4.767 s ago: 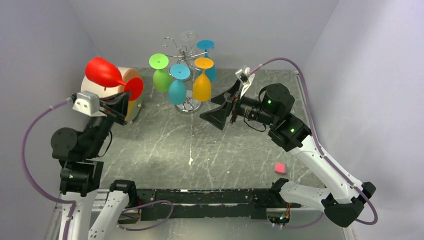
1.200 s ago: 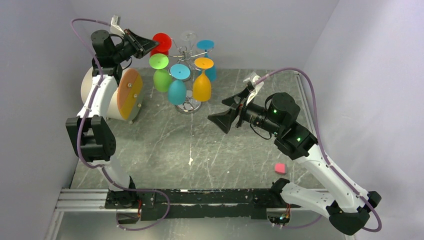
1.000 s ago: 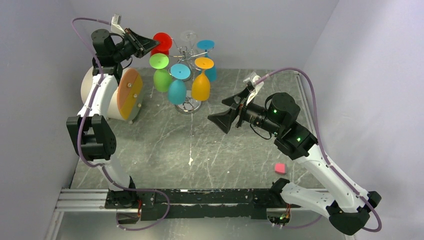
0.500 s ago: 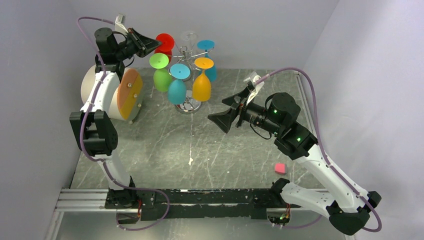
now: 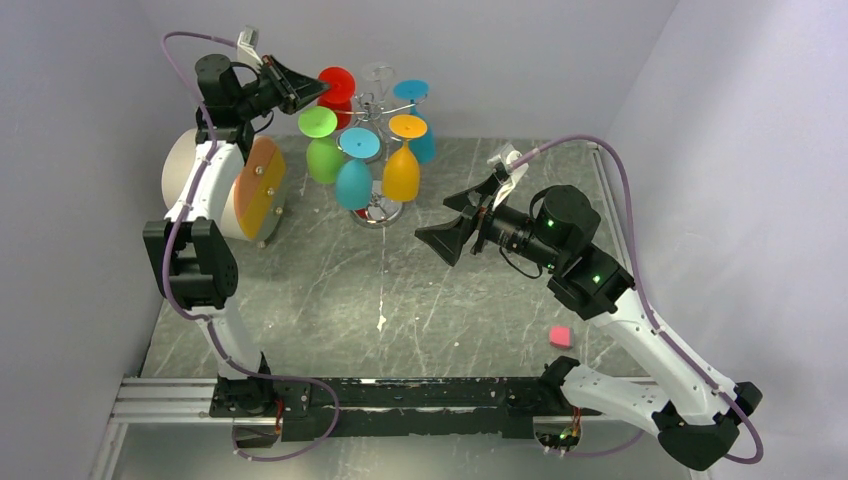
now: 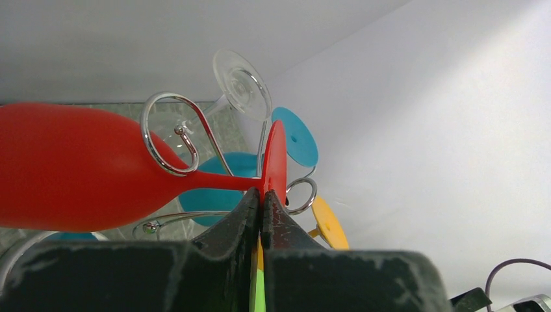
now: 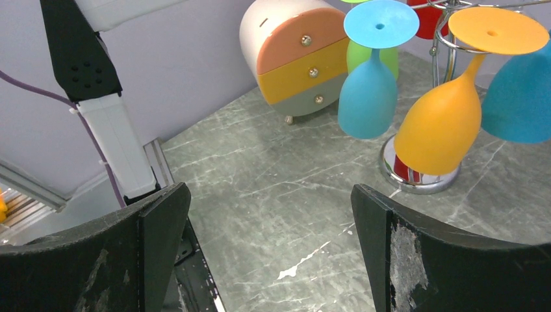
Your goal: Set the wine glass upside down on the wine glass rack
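Note:
High at the back left, my left gripper [image 5: 312, 90] is shut on the rim of the red wine glass's foot [image 5: 337, 85]. In the left wrist view the red wine glass [image 6: 71, 169] lies sideways. Its stem runs beside a curled wire arm [image 6: 170, 136] of the wine glass rack [image 5: 372, 108], and I cannot tell whether they touch. My left gripper [image 6: 262, 195] pinches the foot [image 6: 275, 153]. My right gripper [image 5: 450, 220] hovers open to the right of the rack's chrome base [image 7: 416, 177], and nothing is between its fingers [image 7: 269, 214].
Green [image 5: 322, 150], light blue [image 5: 354, 175], orange [image 5: 404, 165] and teal [image 5: 414, 100] glasses hang upside down on the rack, with a clear one [image 5: 377, 72] at the back. A cream drawer cylinder [image 5: 235, 190] stands at the left. A pink cube [image 5: 560, 336] lies near right.
My left arm has swung towards the back right from beside the cream cylinder and edged the red glass rightwards to the rack's top. The right arm has stayed still over the last second.

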